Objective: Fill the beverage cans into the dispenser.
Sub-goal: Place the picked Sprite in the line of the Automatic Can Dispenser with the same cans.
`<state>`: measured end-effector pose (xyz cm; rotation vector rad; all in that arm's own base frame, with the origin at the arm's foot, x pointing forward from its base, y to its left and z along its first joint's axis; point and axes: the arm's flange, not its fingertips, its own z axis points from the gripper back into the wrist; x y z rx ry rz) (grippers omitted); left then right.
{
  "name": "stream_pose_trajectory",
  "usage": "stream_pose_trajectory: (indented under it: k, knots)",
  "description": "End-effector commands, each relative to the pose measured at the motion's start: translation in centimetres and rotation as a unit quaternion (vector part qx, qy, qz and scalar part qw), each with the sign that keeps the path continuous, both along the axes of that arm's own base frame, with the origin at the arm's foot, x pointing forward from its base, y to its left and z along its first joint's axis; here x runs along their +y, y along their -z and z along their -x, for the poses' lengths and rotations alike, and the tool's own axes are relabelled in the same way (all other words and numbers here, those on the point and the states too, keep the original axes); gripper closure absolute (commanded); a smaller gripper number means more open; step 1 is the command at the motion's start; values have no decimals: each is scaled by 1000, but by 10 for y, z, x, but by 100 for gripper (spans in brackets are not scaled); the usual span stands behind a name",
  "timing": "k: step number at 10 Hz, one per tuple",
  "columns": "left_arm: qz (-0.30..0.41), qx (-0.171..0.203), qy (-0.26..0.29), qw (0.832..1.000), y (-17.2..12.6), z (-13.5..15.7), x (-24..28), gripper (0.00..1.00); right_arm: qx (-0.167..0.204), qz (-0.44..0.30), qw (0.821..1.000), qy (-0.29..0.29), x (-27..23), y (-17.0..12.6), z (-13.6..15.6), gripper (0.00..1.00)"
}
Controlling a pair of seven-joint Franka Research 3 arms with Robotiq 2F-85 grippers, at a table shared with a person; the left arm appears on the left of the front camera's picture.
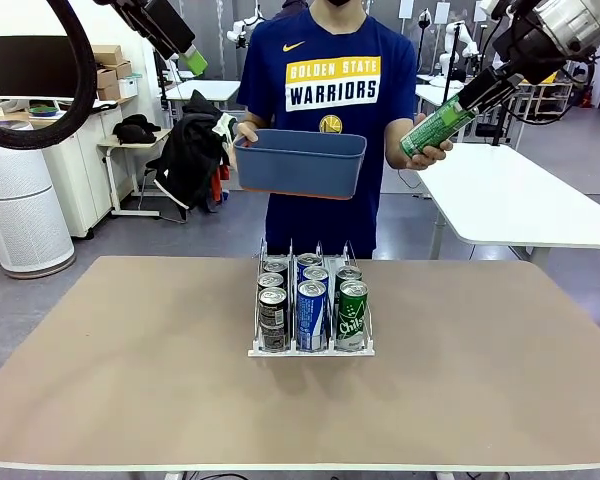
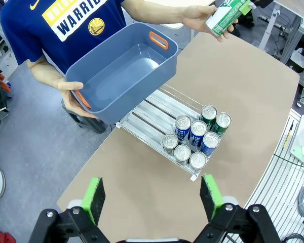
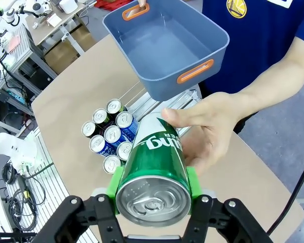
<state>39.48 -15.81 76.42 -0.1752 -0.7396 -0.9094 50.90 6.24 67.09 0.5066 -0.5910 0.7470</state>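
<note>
Two arms hang above your bench: right jaws clamp a green can that the person's hand also cups; left jaws gape empty, with the dispenser, holding eight cans, far beyond them.

Person's blue T-shirt: yellow band reading "GOLDEN STATE", white band reading "WARRIORS" beneath, round team emblem below, small yellow swoosh logo at chest. Left wrist view shows part of same print, "WARRI".

Front green can in dispenser: white script starting "Chil", rest unreadable.

Green can held in right gripper: white lettering, upright, only partly legible.

Blue cans in rack: white lettering too small to read.
</note>
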Motion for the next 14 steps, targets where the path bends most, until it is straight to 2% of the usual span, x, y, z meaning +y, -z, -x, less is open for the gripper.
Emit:
stream_pose_trajectory:
  k: [1,12,13,14]
  knots:
    - [0,0,0,1000,0,1,1,0,-1,-1,1000,0,1,-1,1,100]
    - [0,0,0,1000,0,1,1,0,-1,-1,1000,0,1,-1,1,100]
    - [0,0,0,1000,0,1,1,0,0,0,1000,0,0,0,0,42]
    - [0,0,0,1000,0,1,1,0,-13,11,1000,0,0,-5,15,42]
